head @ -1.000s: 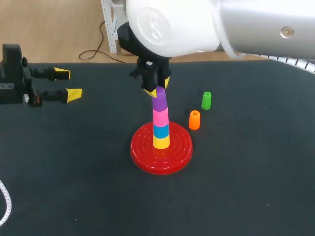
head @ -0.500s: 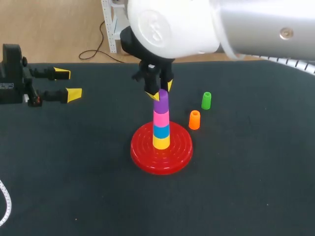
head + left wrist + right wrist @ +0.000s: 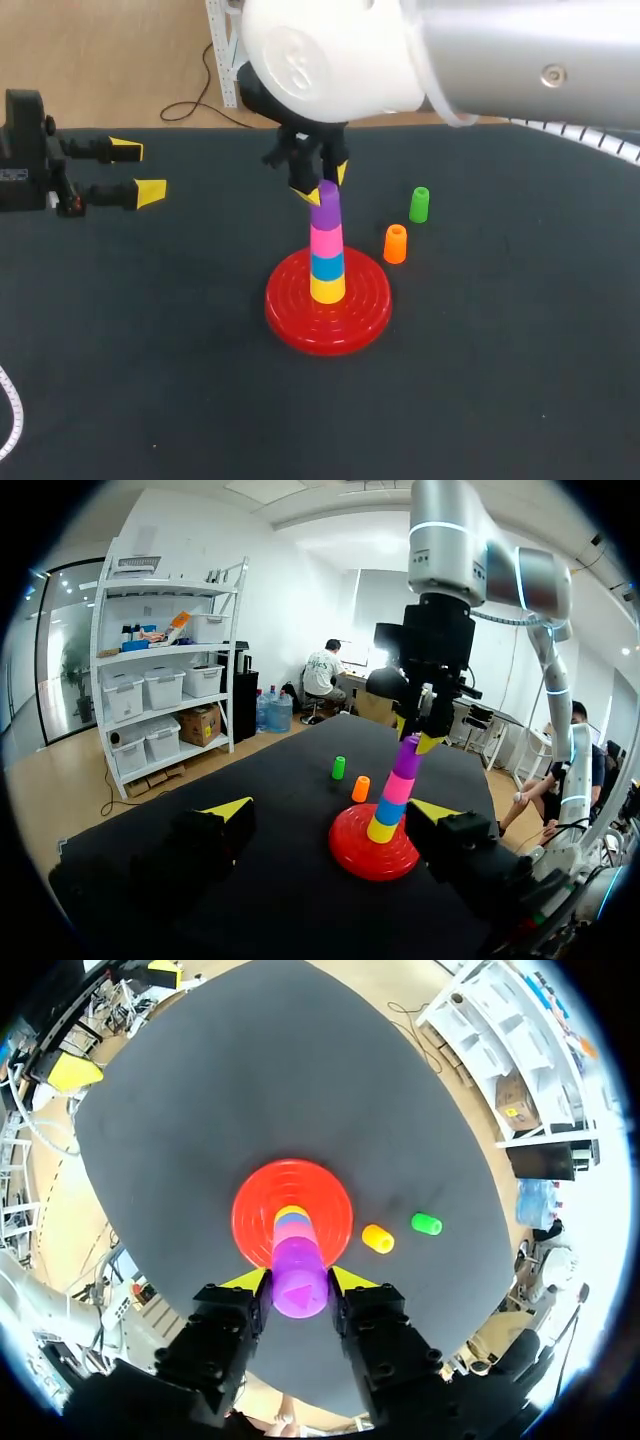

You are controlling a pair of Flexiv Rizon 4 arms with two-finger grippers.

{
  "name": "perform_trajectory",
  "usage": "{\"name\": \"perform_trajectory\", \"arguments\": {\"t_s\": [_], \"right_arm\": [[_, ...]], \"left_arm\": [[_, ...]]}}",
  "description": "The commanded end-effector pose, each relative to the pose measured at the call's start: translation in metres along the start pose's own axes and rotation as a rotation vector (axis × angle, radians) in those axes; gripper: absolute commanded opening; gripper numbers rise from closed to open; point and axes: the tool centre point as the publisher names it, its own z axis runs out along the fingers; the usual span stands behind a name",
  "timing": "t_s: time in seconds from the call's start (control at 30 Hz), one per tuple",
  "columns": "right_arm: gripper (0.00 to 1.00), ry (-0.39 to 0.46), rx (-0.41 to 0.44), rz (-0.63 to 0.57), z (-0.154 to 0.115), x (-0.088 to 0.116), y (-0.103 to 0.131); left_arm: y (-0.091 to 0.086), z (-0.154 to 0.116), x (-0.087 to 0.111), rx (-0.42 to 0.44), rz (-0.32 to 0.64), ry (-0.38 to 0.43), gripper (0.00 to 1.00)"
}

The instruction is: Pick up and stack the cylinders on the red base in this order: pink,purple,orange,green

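Note:
On the red base (image 3: 290, 310) stands a stack: yellow at the bottom, then blue, pink (image 3: 325, 241) and the purple cylinder (image 3: 324, 207) on top. My right gripper (image 3: 322, 183) comes down from above, its fingers pressed on both sides of the purple cylinder (image 3: 298, 1295), which sits upright on the pink one. The orange cylinder (image 3: 395, 244) and the green cylinder (image 3: 419, 204) stand on the table to the right of the base. My left gripper (image 3: 137, 170) is open at the far left, holding nothing. The stack (image 3: 388, 800) shows ahead of its fingers.
Black table surface lies all around the base. The orange cylinder (image 3: 378, 1238) stands close to the base's rim, with the green one (image 3: 426, 1223) just beyond it. A white cable shows at the front left corner (image 3: 12, 415).
The purple cylinder, tilted a second ago, has come down and straightened on the pink one. The right gripper shifted slightly with it. The left arm has not moved.

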Motion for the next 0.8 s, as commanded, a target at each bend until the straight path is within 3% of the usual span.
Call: {"name": "perform_trajectory", "arguments": {"t_s": [0.03, 0.37, 0.8], "right_arm": [[1.0, -0.036, 0.003, 0.008, -0.015, 0.006, -0.003], [1.0, -0.111, 0.026, 0.074, -0.056, 0.015, -0.027], [1.0, 0.003, 0.024, 0.259, -0.01, 0.048, -0.086]], "left_arm": [[0.0, 0.001, 0.002, -0.003, 0.003, -0.008, 1.0], [0.0, 0.001, 0.002, -0.003, 0.003, -0.008, 1.0], [0.0, 0.001, 0.002, -0.003, 0.003, -0.008, 1.0]]}}
